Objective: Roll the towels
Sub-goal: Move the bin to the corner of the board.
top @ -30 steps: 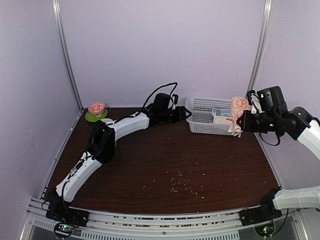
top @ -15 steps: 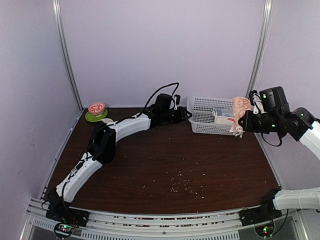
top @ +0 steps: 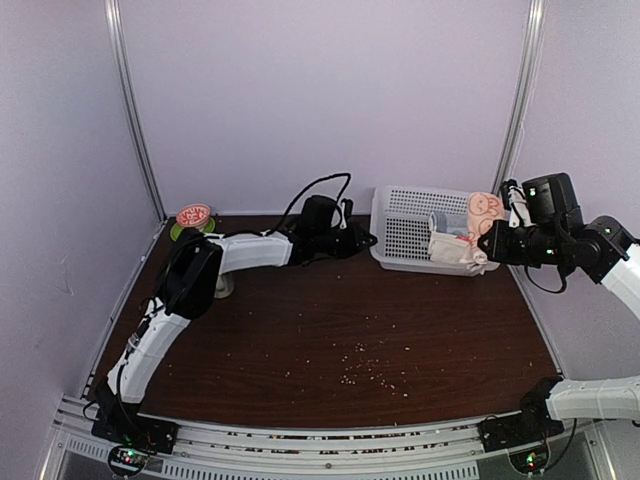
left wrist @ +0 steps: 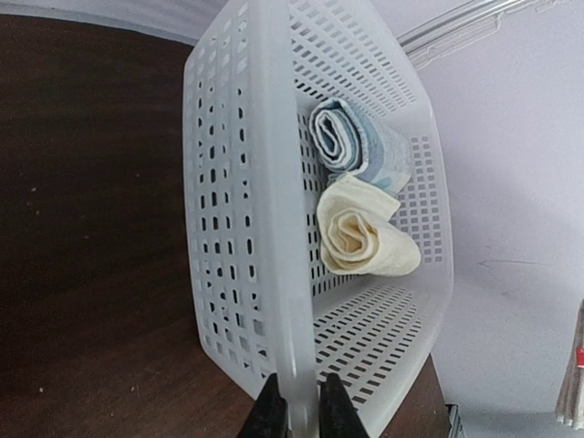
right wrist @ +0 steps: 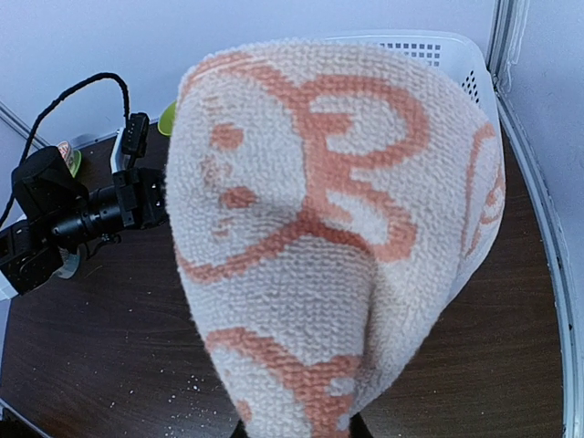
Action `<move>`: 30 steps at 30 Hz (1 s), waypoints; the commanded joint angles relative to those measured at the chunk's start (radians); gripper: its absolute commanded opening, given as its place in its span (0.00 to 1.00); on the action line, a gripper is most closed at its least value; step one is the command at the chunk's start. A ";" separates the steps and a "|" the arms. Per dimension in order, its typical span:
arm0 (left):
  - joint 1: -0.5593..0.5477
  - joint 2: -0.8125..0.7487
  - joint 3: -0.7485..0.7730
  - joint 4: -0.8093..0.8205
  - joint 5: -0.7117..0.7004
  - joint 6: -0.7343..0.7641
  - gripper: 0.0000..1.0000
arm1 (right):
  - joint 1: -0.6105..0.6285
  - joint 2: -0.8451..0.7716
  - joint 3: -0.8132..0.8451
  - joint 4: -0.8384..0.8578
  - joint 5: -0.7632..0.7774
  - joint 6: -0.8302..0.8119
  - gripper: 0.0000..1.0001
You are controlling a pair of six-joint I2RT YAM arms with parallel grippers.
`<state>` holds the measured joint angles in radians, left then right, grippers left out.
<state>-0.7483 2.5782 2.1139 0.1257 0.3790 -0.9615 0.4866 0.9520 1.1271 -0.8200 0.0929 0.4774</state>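
Observation:
In the right wrist view the peach-orange and cream rabbit towel [right wrist: 338, 237] hangs bunched from my right gripper [right wrist: 297, 431], which is shut on it; the fingertips are hidden behind the cloth. The top view shows that towel [top: 484, 209] held at the white basket's right end. My left gripper [left wrist: 300, 411] is shut on the near rim of the slotted basket [left wrist: 237, 182], which is upright. A rolled cream-white towel [left wrist: 360, 239] lies inside against the far wall, beside a rolled pale blue-white packet [left wrist: 351, 141]. From above, the left gripper [top: 366, 240] is at the basket's [top: 400, 200] left end.
A green saucer with a pink-red bowl [top: 193, 217] stands at the back left corner. Pale crumbs [top: 360, 365] are scattered over the dark wooden table. Walls and metal posts close the back and sides; the basket sits near the right wall.
My left gripper has closed on the basket's rim and the basket has shifted slightly. The right gripper, holding the rabbit towel, has drifted slightly right.

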 commanded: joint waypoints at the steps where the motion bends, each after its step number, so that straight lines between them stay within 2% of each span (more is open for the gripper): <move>1: -0.004 -0.155 -0.185 0.104 0.037 -0.036 0.00 | -0.005 -0.010 0.019 0.035 -0.013 0.015 0.00; 7: -0.012 -0.360 -0.489 0.119 0.079 -0.114 0.00 | -0.005 -0.006 -0.006 0.085 -0.069 0.040 0.00; 17: -0.043 -0.695 -0.918 0.003 0.117 -0.055 0.00 | -0.003 -0.001 -0.033 0.101 -0.281 0.048 0.00; 24: -0.061 -0.870 -1.104 -0.135 0.135 0.041 0.00 | 0.017 -0.008 -0.087 0.134 -0.456 0.056 0.00; 30: -0.059 -0.875 -1.097 -0.364 0.172 0.260 0.00 | 0.081 0.048 -0.038 0.033 -0.540 -0.072 0.00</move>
<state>-0.8005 1.7069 1.0080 -0.0422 0.5285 -0.9215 0.5301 0.9680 1.0470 -0.7349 -0.3538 0.4995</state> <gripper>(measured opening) 0.055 0.104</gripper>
